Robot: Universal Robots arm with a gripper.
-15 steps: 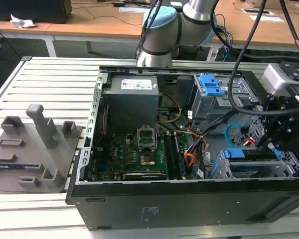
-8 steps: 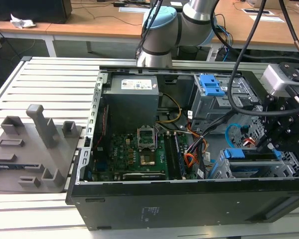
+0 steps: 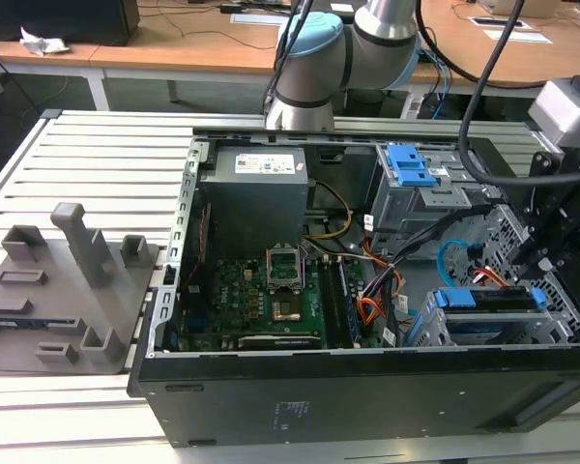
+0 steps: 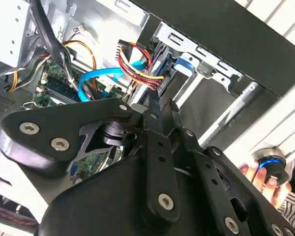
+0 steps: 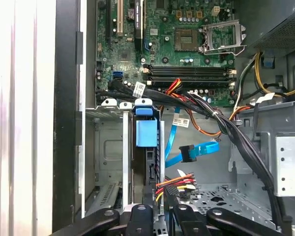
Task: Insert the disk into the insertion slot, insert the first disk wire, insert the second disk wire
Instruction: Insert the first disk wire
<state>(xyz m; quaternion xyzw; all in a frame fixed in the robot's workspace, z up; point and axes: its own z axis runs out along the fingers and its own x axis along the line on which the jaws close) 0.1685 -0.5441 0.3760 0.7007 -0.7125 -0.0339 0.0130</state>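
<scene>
Exterior view: open computer case (image 3: 367, 406) lies on a slatted table (image 3: 87, 145). The arm comes in from the top of the frame. The gripper (image 3: 525, 261) reaches into the case at the exterior view's right. Just below it, low in the frame, the disk (image 3: 488, 299) sits in its blue carrier inside the insertion slot (image 3: 433, 331). The second disk wire (image 3: 451, 256) loops beside the slot, toward frame centre. A short red-orange run of the first disk wire (image 3: 491, 278) shows by the gripper tip. Grey bay with blue latch (image 3: 411, 169) stands above.

Second wrist view: the gripper (image 4: 155, 98) has its fingers drawn nearly together. The plug end of the first disk wire (image 4: 137, 61) lies loose just beyond them. The second disk wire (image 4: 96, 76) curves just beside them. A person's hand (image 4: 255, 174) rests on a round knob with a blue ring (image 4: 271, 166).

First wrist view: the disk (image 5: 146, 132) is seated in the insertion slot (image 5: 110, 147). The first disk wire (image 5: 179, 181) lies free just beside the disk's edge. The second disk wire (image 5: 201, 149) hangs loose, its plug touching nothing.
</scene>
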